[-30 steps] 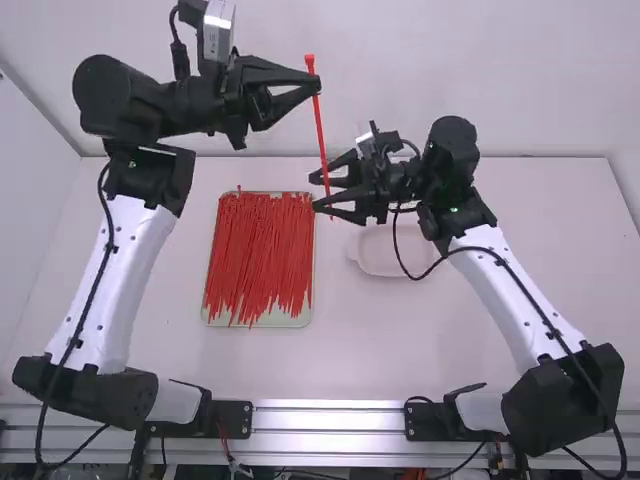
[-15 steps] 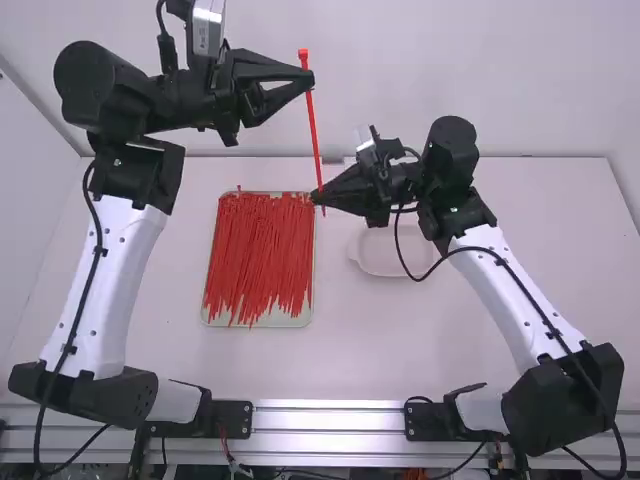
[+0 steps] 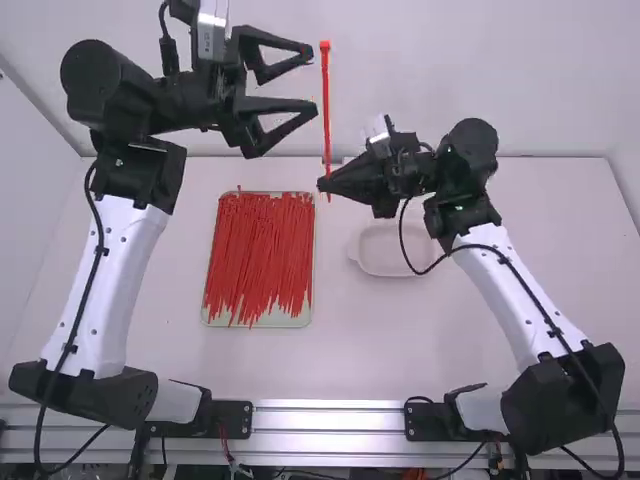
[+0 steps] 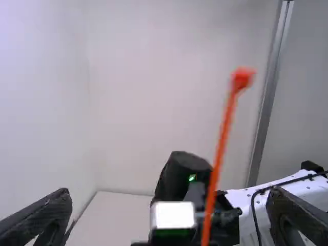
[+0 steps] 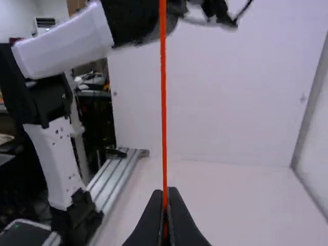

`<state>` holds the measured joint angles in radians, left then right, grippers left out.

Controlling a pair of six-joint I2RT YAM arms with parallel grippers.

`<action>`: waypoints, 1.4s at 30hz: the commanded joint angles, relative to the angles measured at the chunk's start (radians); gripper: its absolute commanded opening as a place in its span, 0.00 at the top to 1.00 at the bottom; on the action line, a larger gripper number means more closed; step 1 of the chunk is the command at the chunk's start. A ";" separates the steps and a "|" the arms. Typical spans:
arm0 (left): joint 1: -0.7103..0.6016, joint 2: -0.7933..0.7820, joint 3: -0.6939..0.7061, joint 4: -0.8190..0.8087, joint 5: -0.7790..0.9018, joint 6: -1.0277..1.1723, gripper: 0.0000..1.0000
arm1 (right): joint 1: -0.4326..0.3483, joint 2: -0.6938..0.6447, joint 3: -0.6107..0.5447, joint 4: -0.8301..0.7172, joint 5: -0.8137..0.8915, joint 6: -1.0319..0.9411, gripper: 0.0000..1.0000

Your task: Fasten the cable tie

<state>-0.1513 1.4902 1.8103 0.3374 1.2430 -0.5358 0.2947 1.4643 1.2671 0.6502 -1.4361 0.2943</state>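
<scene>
Pinching cable tie [image 3: 325, 110] — right gripper [image 3: 326, 185]

Illumination is bright, diffuse and even, from overhead. Shadows on the counter [image 3: 560, 250] are faint and soft-edged. The cable tie [image 3: 325, 120] is evenly lit along its length. In the left wrist view, glare washes out a white panel on the right arm [image 4: 184, 171].

White links [image 3: 110, 270], bulky black joints [image 3: 100, 85], looping black cables [image 3: 405, 250]; left pincer [image 3: 315, 75] and right pincer [image 3: 323, 184] black, triangular.
</scene>
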 commanded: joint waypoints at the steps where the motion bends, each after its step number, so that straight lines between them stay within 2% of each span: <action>1: 0.002 -0.003 -0.015 -0.016 -0.026 0.078 0.01 | -0.021 0.000 -0.005 0.092 -0.010 0.192 1.00; 7: 0.030 -0.003 -0.019 -0.135 -0.119 0.168 0.01 | -0.088 0.000 -0.005 0.313 0.005 0.374 1.00; 17: 0.058 -0.003 -0.020 -0.151 -0.142 0.217 0.01 | -0.252 0.000 -0.005 0.299 0.138 0.442 1.00; 29: 0.055 -0.003 -0.020 -0.157 -0.189 0.223 0.01 | -0.401 0.000 -0.005 -0.046 0.361 0.224 1.00; 35: 0.057 -0.003 -0.020 -0.154 -0.190 0.219 0.01 | -0.436 0.000 -0.005 -0.268 0.561 0.079 1.00; 37: 0.057 -0.003 -0.020 -0.154 -0.189 0.220 0.01 | -0.444 0.002 -0.005 -0.354 0.677 0.044 1.00; 42: 0.056 -0.003 -0.020 -0.149 -0.189 0.219 0.01 | -0.444 0.003 -0.005 -0.431 0.779 0.017 1.00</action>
<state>-0.0948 1.4906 1.7931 0.1768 1.0603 -0.3233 -0.1490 1.4647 1.2667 0.2249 -0.7582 0.3595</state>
